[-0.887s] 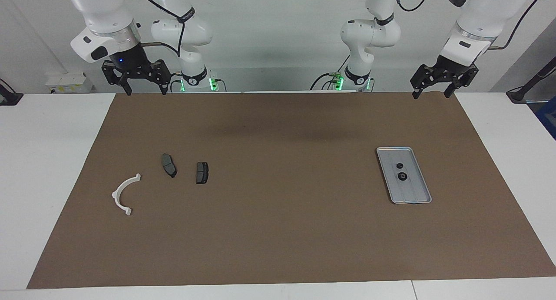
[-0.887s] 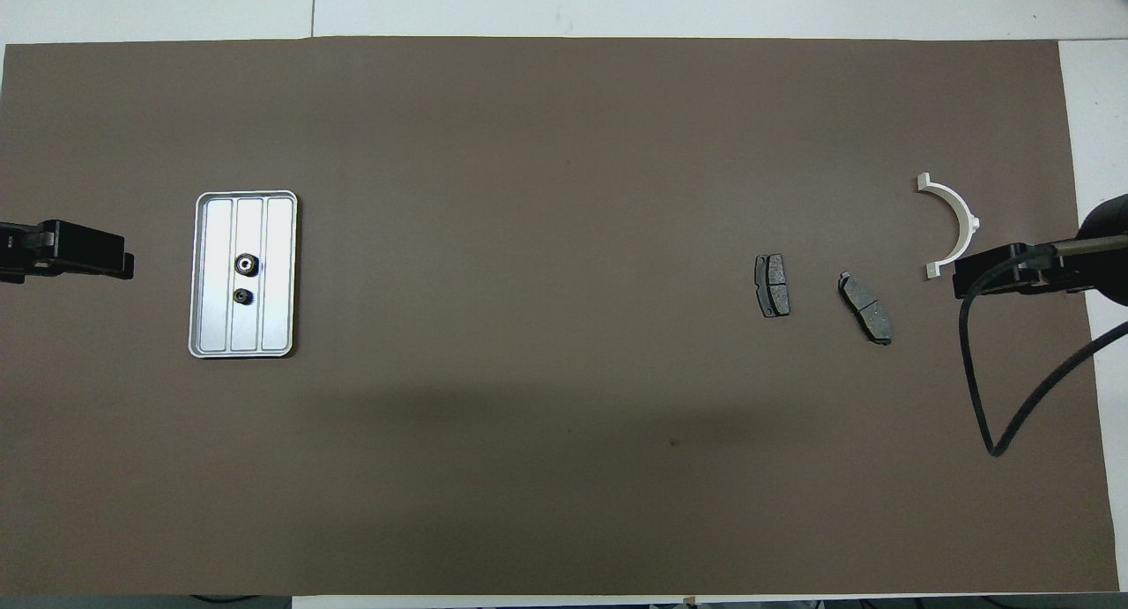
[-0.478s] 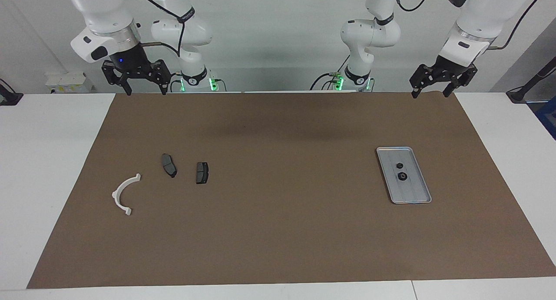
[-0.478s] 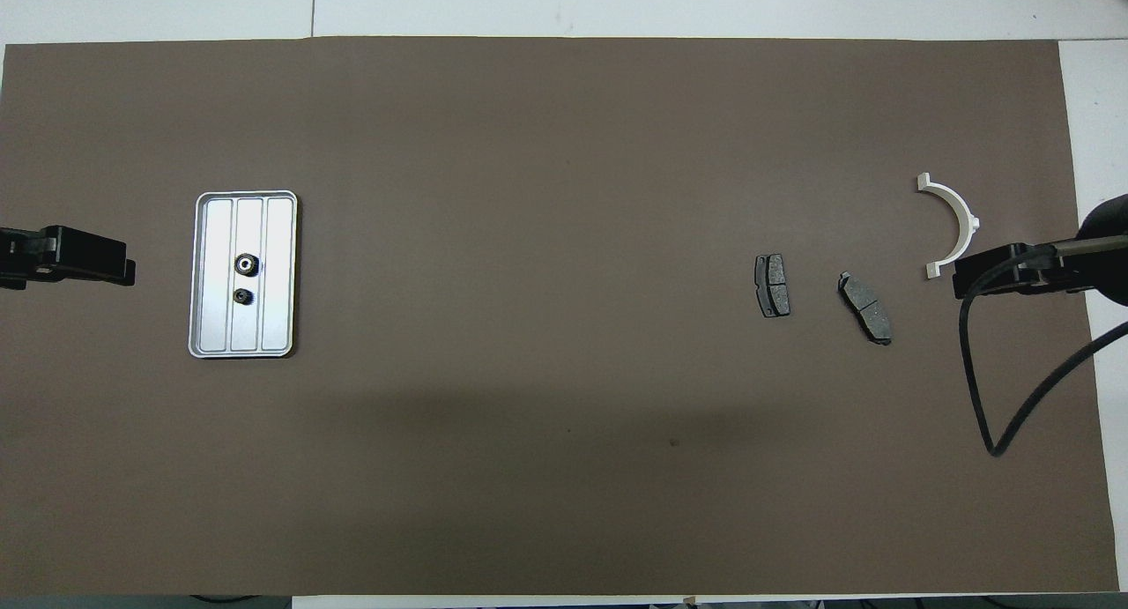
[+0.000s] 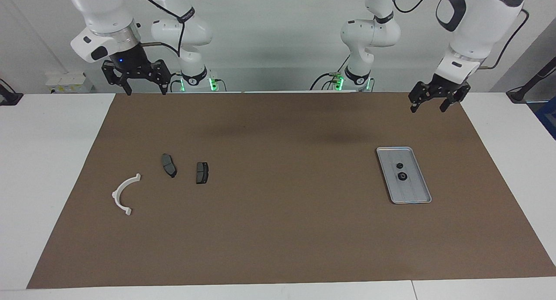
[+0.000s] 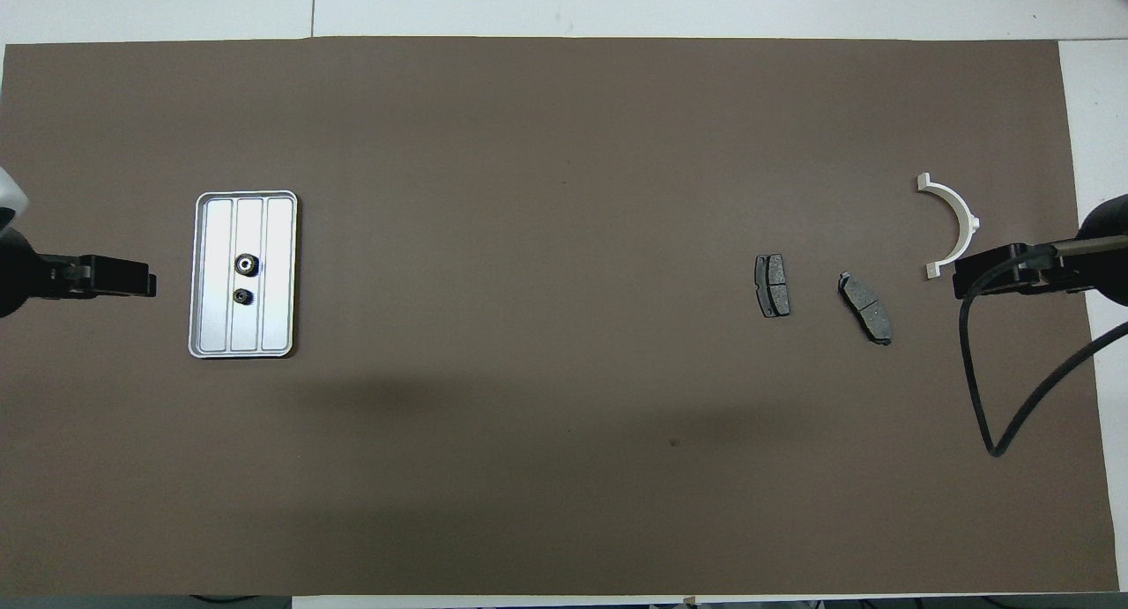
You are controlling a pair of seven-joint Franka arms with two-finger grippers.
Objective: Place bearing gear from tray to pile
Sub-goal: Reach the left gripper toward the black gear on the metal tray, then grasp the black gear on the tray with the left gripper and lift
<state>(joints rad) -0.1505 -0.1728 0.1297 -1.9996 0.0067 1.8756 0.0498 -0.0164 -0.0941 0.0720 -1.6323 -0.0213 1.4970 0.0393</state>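
Brown mat, white table, pale wall

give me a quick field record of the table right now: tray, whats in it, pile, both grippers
tray: flat on the brown mat, toward the left arm's end
in tray: two small dark gears, one nearer the robots
pile: white arc and two dark plates, toward the right arm's end
left gripper: open, empty, in the air above the mat, short of the tray
right gripper: open, empty, waiting over the mat's edge by its base
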